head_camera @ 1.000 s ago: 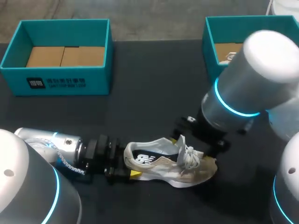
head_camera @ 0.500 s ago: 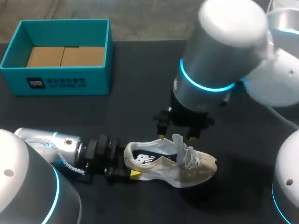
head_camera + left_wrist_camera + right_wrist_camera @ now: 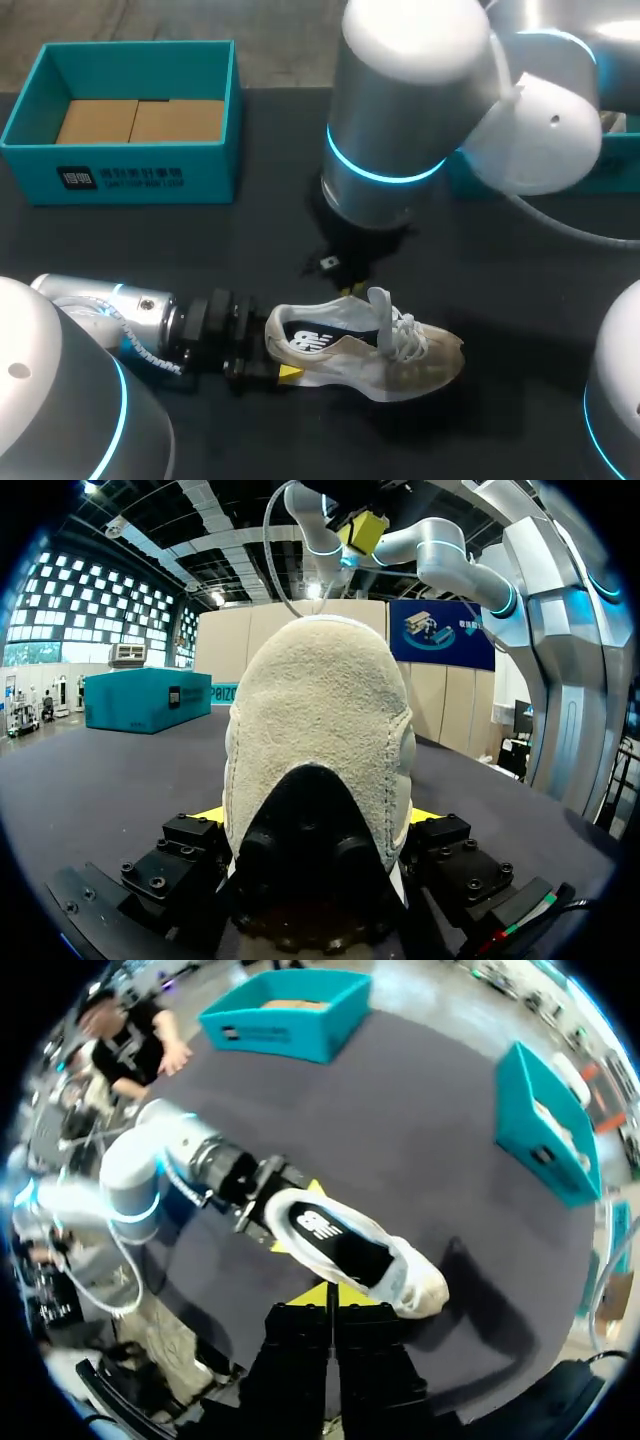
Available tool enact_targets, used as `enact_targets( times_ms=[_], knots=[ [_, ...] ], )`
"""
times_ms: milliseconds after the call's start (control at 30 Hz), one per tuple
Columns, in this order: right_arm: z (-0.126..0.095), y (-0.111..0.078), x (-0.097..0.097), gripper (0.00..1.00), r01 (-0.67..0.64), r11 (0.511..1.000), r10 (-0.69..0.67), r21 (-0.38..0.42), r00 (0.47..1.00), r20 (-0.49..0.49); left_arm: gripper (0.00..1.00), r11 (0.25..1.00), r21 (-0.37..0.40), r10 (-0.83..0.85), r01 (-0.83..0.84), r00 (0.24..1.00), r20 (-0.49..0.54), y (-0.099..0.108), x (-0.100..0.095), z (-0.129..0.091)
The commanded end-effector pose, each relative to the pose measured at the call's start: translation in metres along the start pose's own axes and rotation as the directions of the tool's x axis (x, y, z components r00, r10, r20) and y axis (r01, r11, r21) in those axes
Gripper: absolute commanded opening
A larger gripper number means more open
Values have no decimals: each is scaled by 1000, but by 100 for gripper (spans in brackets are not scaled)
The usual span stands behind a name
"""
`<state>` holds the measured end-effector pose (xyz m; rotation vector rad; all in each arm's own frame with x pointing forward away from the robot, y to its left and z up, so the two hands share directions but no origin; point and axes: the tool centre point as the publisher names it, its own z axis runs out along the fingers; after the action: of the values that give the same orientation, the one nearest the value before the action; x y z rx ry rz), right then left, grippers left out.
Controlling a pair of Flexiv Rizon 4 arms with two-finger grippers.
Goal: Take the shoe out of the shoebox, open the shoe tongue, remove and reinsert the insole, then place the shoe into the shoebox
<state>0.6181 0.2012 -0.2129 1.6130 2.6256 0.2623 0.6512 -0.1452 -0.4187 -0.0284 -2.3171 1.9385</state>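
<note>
Shoe point(image 3: 365, 350) found outside both boxes, standing on its sole on the dark table point(image 3: 270, 220), near the middle of the near side. Heel points left, toe right. The tongue point(image 3: 383, 310) stands up above the white laces, and the dark inside of the collar is open to view.

Left gripper point(image 3: 318, 820) comes in low and level from the left. It is clenched on the heel, with one yellow-tipped finger against each side of it.

Right arm point(image 3: 410, 110) reaches past the middle from the far right and hangs over the table just far of the shoe. In the head view its bulk hides most of the right gripper point(image 3: 332, 1295). The right wrist view shows that gripper's two fingers pressed together with nothing between them, poised above the shoe's collar and not touching it.

Left shoebox point(image 3: 130, 120) sits at the far left, lid off, with a brown cardboard floor showing inside. Its near wall is well apart from the shoe, and bare dark surface runs between them.

Right shoebox point(image 3: 545, 1120) sits at the far right edge, also well apart from the toe. The right arm covers most of it in the head view.
</note>
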Motion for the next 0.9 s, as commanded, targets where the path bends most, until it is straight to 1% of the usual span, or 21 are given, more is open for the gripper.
enact_targets(
  times_ms=[33,300,333,400,467,533,700,800,900],
  knots=[
    [2,-8,-12,0,48,998,-52,-38,994,-92,0,1000,-2,-1,1,1000,-2,3,0,-2],
    [2,-8,-12,0,48,998,-52,-38,994,-92,0,1000,-2,-1,1,1000,-2,3,0,-2],
    [7,-5,-9,0,77,997,-78,-14,994,-74,0,1000,-2,-1,1,1000,-2,3,0,-2],
    [13,-1,-4,0,164,986,-165,-11,986,-40,0,1000,-2,-1,1,1000,-2,3,0,-2],
    [17,2,-1,0,214,977,-214,20,977,-27,0,1000,-2,-1,1,1000,-2,3,0,-2],
    [21,4,-1,0,280,959,-278,33,959,-46,0,1000,-2,-1,1,1000,-2,3,0,-2],
    [29,8,-1,0,328,940,-324,88,944,-63,0,1000,-2,-1,1,1000,-2,3,0,-2],
    [33,11,2,0,368,923,-364,114,930,-55,0,1000,-2,-1,1,1000,-2,3,0,-2],
    [38,12,6,0,418,900,-418,121,908,-28,0,1000,-2,-1,1,1000,-2,3,0,-2]
  ],
)
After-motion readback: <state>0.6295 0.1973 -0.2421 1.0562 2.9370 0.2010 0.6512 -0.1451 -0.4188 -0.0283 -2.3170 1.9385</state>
